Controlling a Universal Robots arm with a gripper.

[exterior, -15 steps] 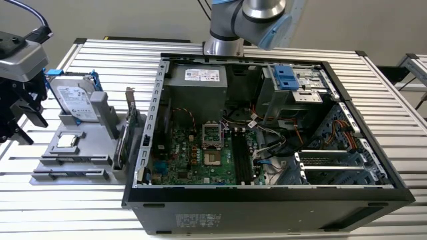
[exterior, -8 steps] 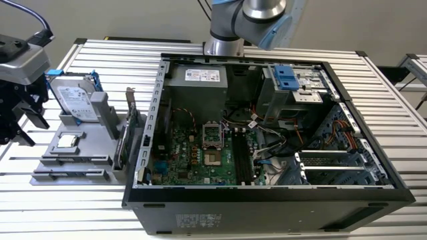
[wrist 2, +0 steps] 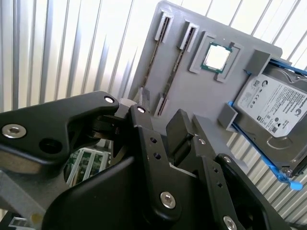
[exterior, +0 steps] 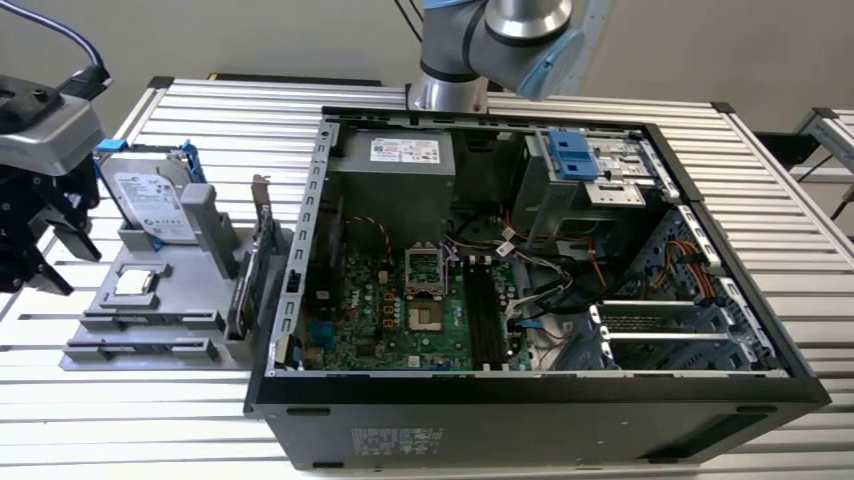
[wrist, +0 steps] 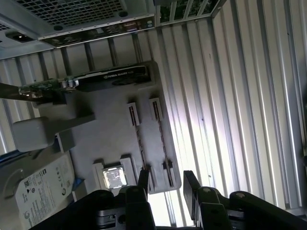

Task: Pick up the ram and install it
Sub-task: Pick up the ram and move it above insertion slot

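My gripper [exterior: 56, 262] hangs open at the exterior view's far left, above the grey parts holder [exterior: 160, 290], with nothing between its black fingers [wrist: 191, 186]. In both wrist views the holder's two long slots each carry a thin dark strip standing on edge, which looks like the ram [wrist: 163, 143] [wrist 2: 173, 72]. The fingers [wrist 2: 178, 125] hover over the end of those slots and are apart from them. The open computer case [exterior: 534, 390] lies to the exterior view's right, with the motherboard's long dark memory slots [exterior: 487, 320] in its middle.
The holder also carries a silver hard drive with blue rails [exterior: 144, 200], a square processor chip [exterior: 134, 282] and an upright graphics card [exterior: 260, 255] beside the case wall. Cables and drive cages fill the case's far side. The arm's base [exterior: 454, 60] stands behind the case.
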